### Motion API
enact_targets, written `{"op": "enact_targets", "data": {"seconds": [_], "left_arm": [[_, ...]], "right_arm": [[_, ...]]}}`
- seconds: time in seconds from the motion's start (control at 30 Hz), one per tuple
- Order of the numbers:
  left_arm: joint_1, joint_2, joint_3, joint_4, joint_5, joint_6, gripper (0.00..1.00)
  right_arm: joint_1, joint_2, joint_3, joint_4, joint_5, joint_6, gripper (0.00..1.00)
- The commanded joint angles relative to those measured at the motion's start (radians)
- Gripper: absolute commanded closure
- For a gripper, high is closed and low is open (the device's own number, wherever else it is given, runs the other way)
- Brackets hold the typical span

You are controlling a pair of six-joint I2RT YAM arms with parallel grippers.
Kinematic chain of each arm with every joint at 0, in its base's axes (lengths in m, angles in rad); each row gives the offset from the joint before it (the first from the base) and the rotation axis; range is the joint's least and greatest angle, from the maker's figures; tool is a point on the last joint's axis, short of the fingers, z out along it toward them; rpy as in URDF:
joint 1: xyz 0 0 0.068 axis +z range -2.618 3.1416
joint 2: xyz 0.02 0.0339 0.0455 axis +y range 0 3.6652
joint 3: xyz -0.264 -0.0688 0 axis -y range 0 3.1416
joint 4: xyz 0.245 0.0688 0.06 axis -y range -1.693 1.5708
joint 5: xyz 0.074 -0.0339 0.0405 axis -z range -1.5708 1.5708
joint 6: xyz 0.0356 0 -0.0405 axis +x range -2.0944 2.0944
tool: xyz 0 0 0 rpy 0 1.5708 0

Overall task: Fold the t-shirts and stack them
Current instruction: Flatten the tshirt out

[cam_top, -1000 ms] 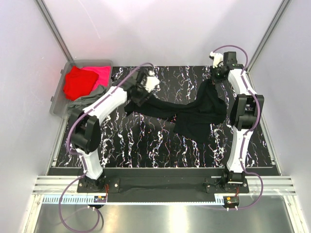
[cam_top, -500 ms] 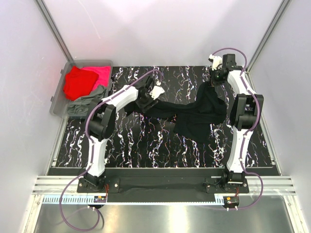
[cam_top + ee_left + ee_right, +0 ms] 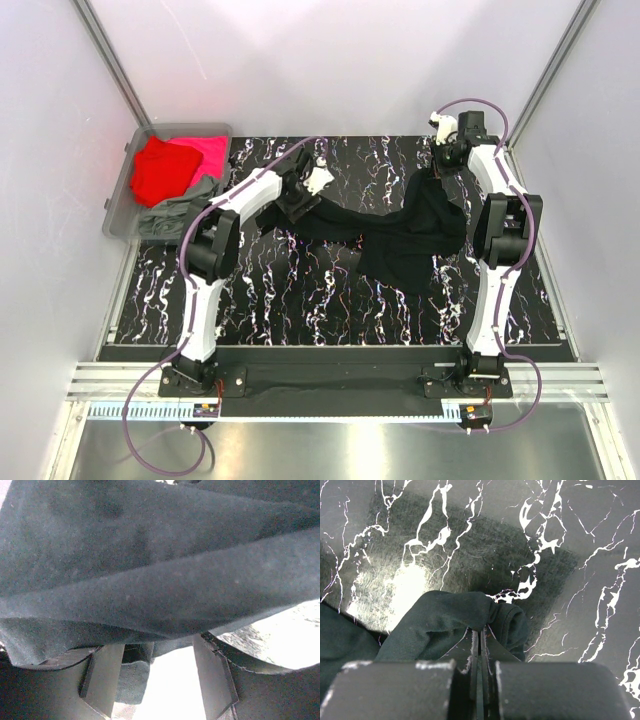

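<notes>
A black t-shirt [image 3: 410, 235] lies stretched and bunched across the back of the marble-patterned table [image 3: 300, 290]. My right gripper [image 3: 443, 165] is shut on a bunched edge of it at the back right; in the right wrist view the closed jaws [image 3: 481, 630] pinch the black cloth [image 3: 445, 620] just above the table. My left gripper [image 3: 298, 200] is at the shirt's left end. In the left wrist view its fingers [image 3: 157, 652] stand apart under draped black cloth [image 3: 150, 570], with a bright gap between them. Red [image 3: 160, 168], magenta-pink [image 3: 208, 150] and grey-green [image 3: 185, 205] shirts lie in the bin.
A clear plastic bin [image 3: 118, 205] stands on the table's back left corner. White walls close in the back and both sides. A metal rail [image 3: 330, 380] with both arm bases runs along the near edge.
My left arm has swung its forearm towards the back, and its gripper has shifted a little nearer along the shirt's left end. My right gripper has barely moved and still pinches the shirt.
</notes>
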Motion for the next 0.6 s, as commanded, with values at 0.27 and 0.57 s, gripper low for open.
{"op": "enact_targets", "data": {"seconds": [0.27, 0.57], "left_arm": [[0.033, 0.025, 0.017, 0.019, -0.018, 0.027, 0.49], [0.04, 0.026, 0.051, 0.019, 0.002, 0.014, 0.73]], "right_arm": [[-0.005, -0.053, -0.027, 0.009, -0.015, 0.005, 1.0], [-0.005, -0.053, -0.027, 0.007, -0.018, 0.008, 1.0]]}}
